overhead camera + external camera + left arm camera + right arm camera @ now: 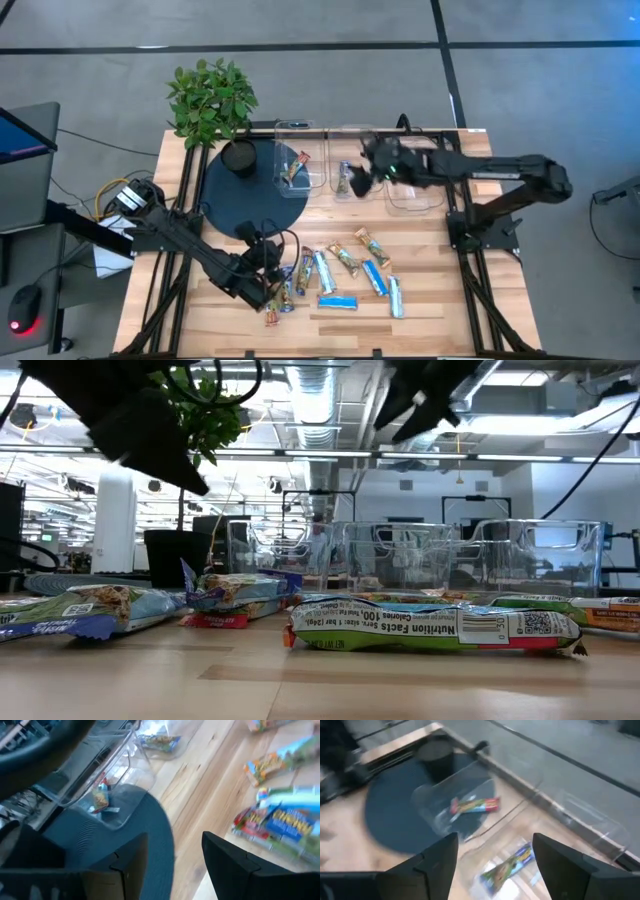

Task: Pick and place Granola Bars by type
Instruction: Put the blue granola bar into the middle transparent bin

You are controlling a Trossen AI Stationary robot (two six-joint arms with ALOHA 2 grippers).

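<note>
Bars (345, 275) lie scattered on the desk (430, 255) near its front edge, some overlapping; one bar (295, 167) sits in the left tub (300, 130), another bar (507, 865) in the middle tub (350, 130). Right tool (495, 865) hovers over the middle tub, fingers wide, empty. Left tool (172, 865) hangs low over the pile's left end, fingers partly apart, nothing between them. Judgement: bars are light, flat and thin; foil wrappers are slick and crinkle, contents likely stiff but breakable. Best hold is across the short width at mid-length, a gentle pinch. Overlapped bars may drag neighbours; take an isolated one first.
</note>
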